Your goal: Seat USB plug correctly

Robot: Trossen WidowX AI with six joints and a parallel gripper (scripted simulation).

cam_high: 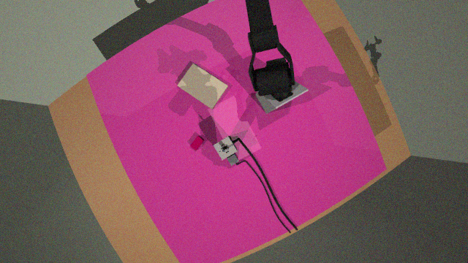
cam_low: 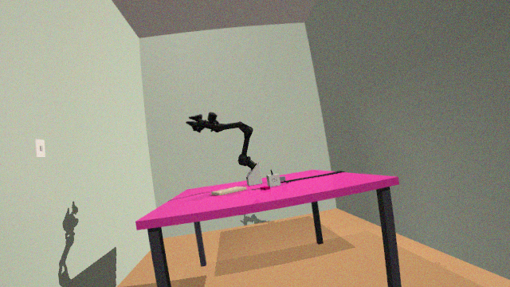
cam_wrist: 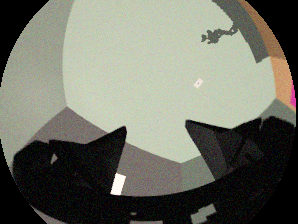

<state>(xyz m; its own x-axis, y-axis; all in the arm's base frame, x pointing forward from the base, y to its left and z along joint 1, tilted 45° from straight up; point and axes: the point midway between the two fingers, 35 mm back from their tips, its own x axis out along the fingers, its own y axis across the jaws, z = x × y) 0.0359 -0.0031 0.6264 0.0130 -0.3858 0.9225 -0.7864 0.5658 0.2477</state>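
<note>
The pale power cube (cam_high: 230,150) (cam_low: 274,181) stands on the magenta table. A small dark shape (cam_low: 272,172) sticks up from its top; it looks like the jammed plug, but its way round and depth are too small to tell. A grey plug (cam_high: 232,160) (cam_low: 282,179) sits at the cube's side. My gripper (cam_low: 189,119) (cam_wrist: 156,127) is open and empty, high above the table and far from the cube, pointing towards a wall. It is out of the frame in the overhead view.
Two black cords, one thicker (cam_high: 262,175) and one thinner (cam_high: 262,180), run from the cube to the table's edge. A small red block (cam_high: 197,142) (cam_low: 265,187) lies near the cube. A beige box (cam_high: 202,85) (cam_low: 229,191) lies farther off. The arm's grey base (cam_high: 268,105) (cam_low: 253,176) stands beyond the cube.
</note>
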